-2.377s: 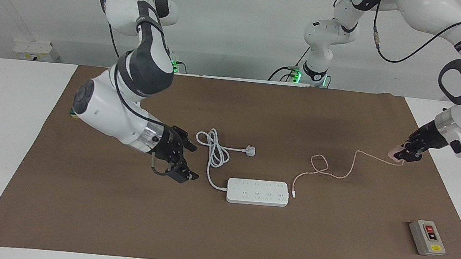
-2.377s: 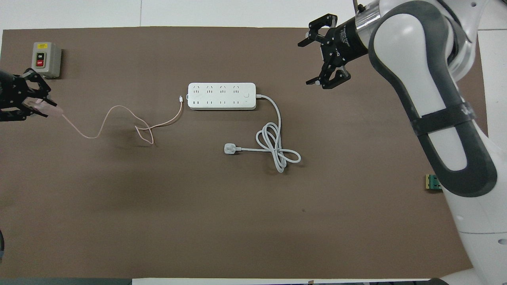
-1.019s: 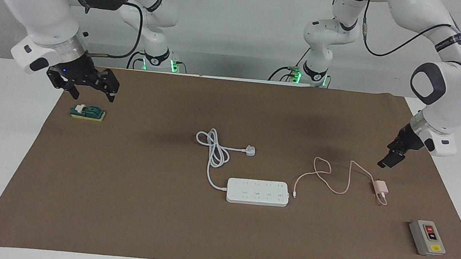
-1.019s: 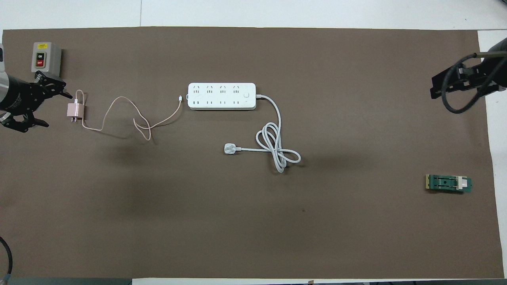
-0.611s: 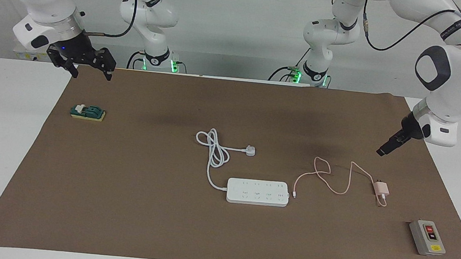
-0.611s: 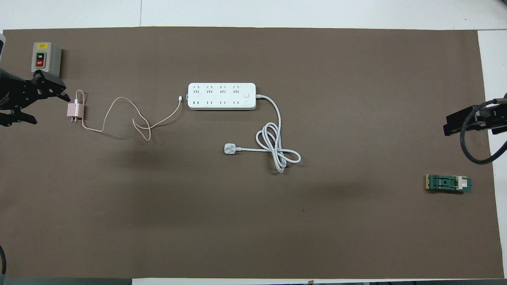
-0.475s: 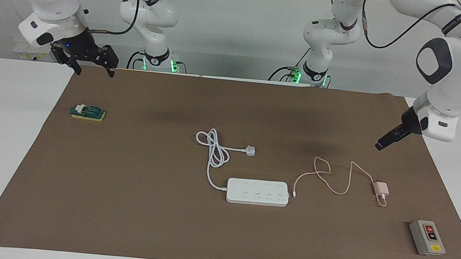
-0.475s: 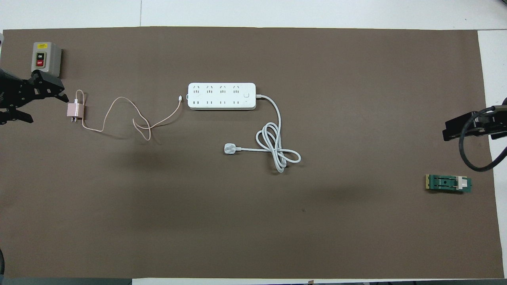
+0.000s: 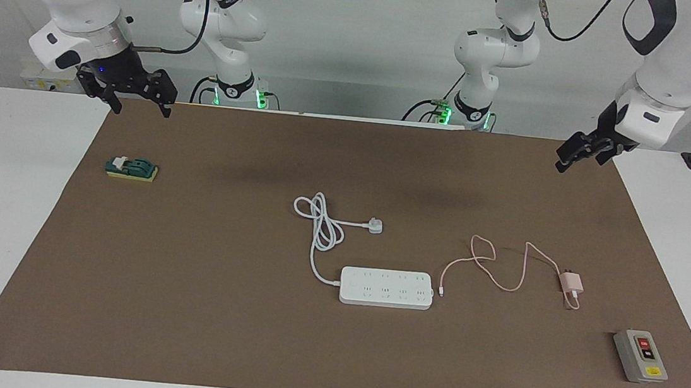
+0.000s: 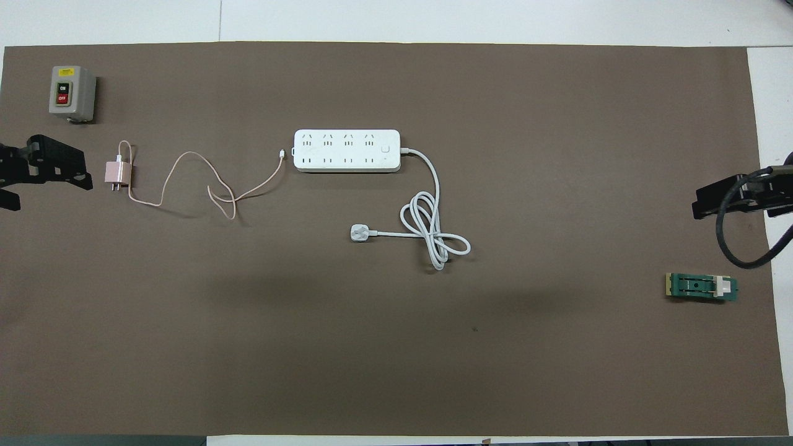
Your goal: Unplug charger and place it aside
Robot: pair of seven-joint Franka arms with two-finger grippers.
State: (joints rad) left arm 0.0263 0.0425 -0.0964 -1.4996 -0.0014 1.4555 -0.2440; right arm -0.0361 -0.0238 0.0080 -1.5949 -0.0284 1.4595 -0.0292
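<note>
The pale pink charger (image 9: 571,282) lies on the brown mat toward the left arm's end, prongs bare, not plugged into anything; it also shows in the overhead view (image 10: 116,174). Its thin pink cable (image 9: 491,259) loops to the end of the white power strip (image 9: 386,287), where its tip lies loose. My left gripper (image 9: 580,159) is open and empty, raised over the mat's edge at its own end. My right gripper (image 9: 141,108) is open and empty, raised over the mat's edge at the right arm's end.
A grey on/off switch box (image 9: 640,357) stands farther from the robots than the charger. The strip's white cord and three-pin plug (image 9: 374,225) lie coiled nearer to the robots than the strip. A green block (image 9: 131,168) lies toward the right arm's end.
The left gripper let go of the charger, which now lies on the mat, then rose and drew back toward the robots. The right arm withdrew from beside the strip and now holds still.
</note>
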